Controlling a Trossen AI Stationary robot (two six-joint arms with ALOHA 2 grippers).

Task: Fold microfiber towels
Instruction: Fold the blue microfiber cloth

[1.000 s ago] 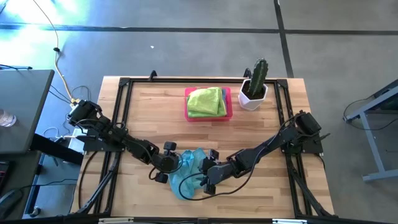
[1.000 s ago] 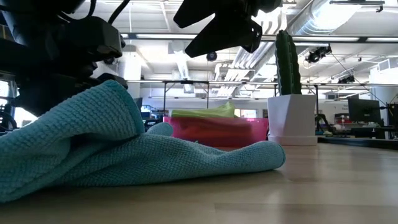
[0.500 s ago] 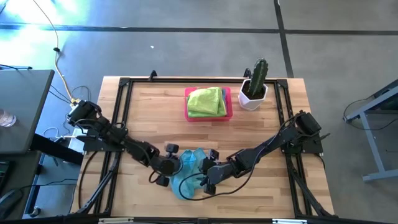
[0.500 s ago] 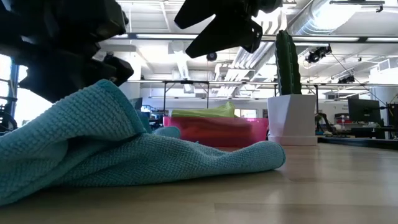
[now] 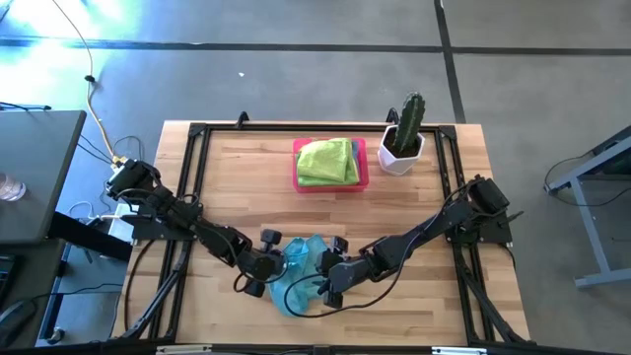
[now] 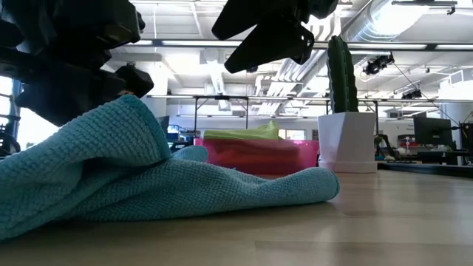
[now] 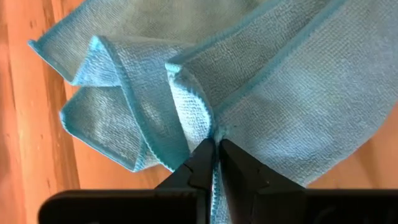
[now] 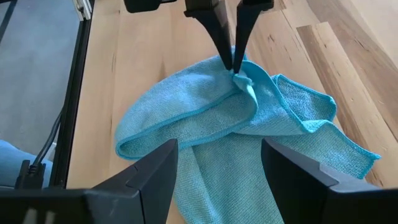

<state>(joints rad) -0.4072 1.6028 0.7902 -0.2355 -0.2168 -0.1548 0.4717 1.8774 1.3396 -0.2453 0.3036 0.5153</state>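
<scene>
I see my left hand (image 7: pixel 216 155) pinched shut on a raised fold of the light blue towel (image 5: pixel 299 273), which lies crumpled on the counter (image 5: pixel 237 187) between both hands. My right hand (image 8: pixel 217 168) hovers just beside it, fingers spread wide, holding nothing. A lime green towel (image 5: pixel 327 161) rests in the pink tray (image 5: pixel 362 168) beyond them.

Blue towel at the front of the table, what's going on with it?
The left gripper is pinched shut on an edge of the crumpled light blue towel, which lies on the wooden table. The right gripper hovers open over the same towel, holding nothing. Lime green towels sit in the pink tray at the back, beside a potted cactus.
</scene>
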